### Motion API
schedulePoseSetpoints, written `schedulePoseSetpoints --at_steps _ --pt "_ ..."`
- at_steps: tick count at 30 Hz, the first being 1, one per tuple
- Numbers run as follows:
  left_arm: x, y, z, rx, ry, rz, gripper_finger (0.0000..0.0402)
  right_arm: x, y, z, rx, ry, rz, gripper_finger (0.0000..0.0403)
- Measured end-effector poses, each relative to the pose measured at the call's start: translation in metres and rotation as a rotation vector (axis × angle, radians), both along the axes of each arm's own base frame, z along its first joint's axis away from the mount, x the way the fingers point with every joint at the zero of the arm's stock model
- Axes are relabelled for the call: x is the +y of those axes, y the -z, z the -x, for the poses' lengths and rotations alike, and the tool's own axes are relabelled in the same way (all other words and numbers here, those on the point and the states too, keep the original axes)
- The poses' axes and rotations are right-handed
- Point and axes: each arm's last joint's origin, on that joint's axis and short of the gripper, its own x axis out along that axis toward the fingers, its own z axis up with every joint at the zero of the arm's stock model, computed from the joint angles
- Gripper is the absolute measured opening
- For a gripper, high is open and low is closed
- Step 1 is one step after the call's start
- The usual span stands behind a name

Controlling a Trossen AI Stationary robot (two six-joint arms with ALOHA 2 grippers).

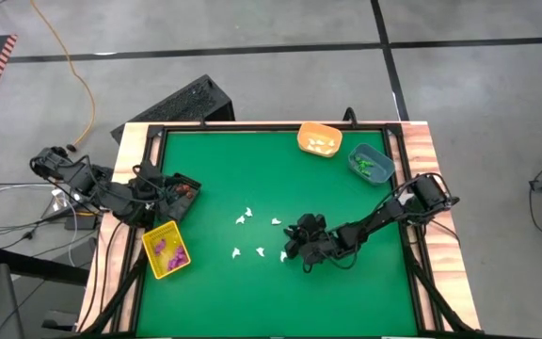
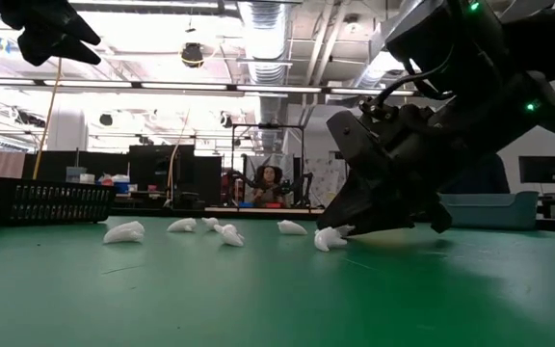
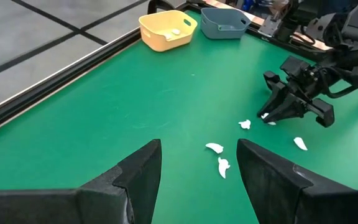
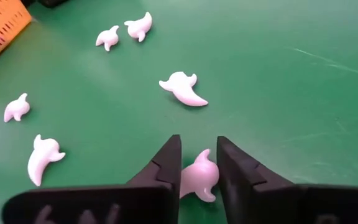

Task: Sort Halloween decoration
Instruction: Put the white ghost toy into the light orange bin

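Note:
Several small white ghost-shaped trinkets (image 1: 243,218) lie flat on the green mat near the table's middle. My right gripper (image 1: 288,252) is down at the mat among them, slanting toward the table's left, and is closing on one white trinket (image 4: 197,180). Other white trinkets (image 4: 183,88) lie just beyond its fingers. My left gripper (image 3: 197,162) hangs open and holds nothing, above the table's left edge by the black bin (image 1: 182,196). My right gripper has the white trinket's rounded body (image 4: 199,174) between its two closing fingertips (image 4: 166,163). The fingers slant down from the table's right side. The trinket rests on the mat (image 2: 330,238), its pointed tail showing past the fingertips.
An orange bin (image 1: 319,139) with white pieces and a blue bin (image 1: 371,163) with green ones stand at the far right. A yellow bin (image 1: 166,250) with purple pieces and the black bin sit at the left edge. Open green mat lies toward the near edge.

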Motion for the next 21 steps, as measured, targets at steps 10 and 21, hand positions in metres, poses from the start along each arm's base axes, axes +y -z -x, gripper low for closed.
schedulePoseSetpoints --at_steps 10,21 --pt "0.0 0.0 0.0 -0.003 -0.003 0.007 0.0199 0.004 -0.008 -0.011 -0.024 -0.015 -0.035 0.006" --pt "0.0 0.0 0.0 0.003 -0.001 -0.001 0.0199 -0.001 -0.035 -0.014 -0.05 0.017 -0.023 0.0058"
